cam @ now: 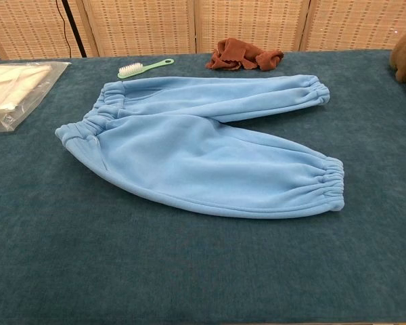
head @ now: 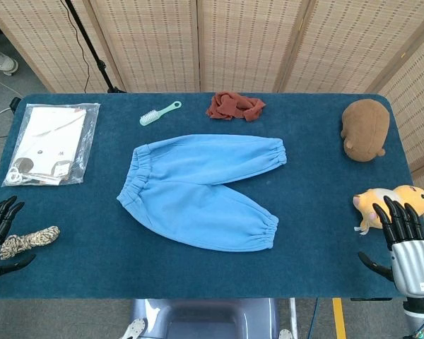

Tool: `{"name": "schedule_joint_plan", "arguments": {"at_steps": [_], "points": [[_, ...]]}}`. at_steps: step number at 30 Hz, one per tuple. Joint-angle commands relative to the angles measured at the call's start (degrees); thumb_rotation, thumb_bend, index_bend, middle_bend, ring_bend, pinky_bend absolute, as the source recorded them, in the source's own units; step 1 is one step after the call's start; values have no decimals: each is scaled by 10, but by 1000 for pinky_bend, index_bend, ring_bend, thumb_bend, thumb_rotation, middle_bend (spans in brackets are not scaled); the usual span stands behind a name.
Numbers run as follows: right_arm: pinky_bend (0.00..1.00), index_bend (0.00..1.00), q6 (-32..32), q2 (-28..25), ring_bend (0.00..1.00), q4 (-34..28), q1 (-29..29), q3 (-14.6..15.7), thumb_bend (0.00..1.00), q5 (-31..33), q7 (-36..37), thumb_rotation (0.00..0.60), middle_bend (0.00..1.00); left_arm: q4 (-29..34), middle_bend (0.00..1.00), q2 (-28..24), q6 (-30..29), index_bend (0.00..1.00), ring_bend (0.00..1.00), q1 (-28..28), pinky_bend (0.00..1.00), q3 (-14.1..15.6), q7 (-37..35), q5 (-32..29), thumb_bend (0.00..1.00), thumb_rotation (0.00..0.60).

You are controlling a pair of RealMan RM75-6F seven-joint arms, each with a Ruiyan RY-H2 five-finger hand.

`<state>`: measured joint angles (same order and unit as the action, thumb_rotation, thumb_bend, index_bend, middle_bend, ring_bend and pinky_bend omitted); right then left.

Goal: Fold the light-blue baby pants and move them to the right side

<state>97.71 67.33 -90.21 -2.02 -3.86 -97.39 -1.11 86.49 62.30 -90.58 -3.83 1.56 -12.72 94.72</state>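
The light-blue baby pants (head: 201, 187) (cam: 203, 145) lie flat and spread in the middle of the dark blue table (head: 304, 261), waistband to the left, both legs pointing right and splayed apart. My left hand (head: 0, 236) hovers at the table's front left edge, fingers apart and holding nothing. At the front right edge my right hand (head: 403, 244) is raised with fingers spread, also holding nothing. Both hands are well away from the pants. The chest view shows neither hand.
A coiled rope (head: 30, 241) lies by the left hand. A plastic bag (head: 53, 143) sits back left, a green brush (head: 159, 113) and a brown cloth (head: 234, 106) at the back. A brown plush (head: 365, 128) and a yellow plush (head: 385, 201) sit on the right.
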Motion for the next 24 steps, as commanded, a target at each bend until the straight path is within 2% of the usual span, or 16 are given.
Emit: {"name": "schedule_joint_plan", "arguments": {"at_steps": [1,7,11,15,21,24], "points": [[0,0,0,2,0,2,-1,1,0,-2,-2,600,0,1,0,0,2,0,0,-1,0,0,1,-1,0,600],[0,3,0,6,0,8,-3,4,0,-12,0,600,0,1,0,0,5,0,0,-1,0,0,2,-3,0,600],[0,53,-2,13,0,18,-10,11,0,-33,4,600,5,1,0,0,6,0,0,-2,0,1,2,0,0,600],[2,102,-51,47,0,53,-40,46,0,-97,-13,600,46,7,0,-3,21,0,0,-9,0,4,2,0,0,600],[36,115,-94,79,0,79,-71,50,0,-108,-15,600,115,29,0,-9,31,0,0,-15,0,4,9,0,0,600],[43,120,-123,95,1,91,-90,51,0,-111,-25,600,116,45,0,-13,33,0,0,-18,0,0,12,-4,0,600]]}}
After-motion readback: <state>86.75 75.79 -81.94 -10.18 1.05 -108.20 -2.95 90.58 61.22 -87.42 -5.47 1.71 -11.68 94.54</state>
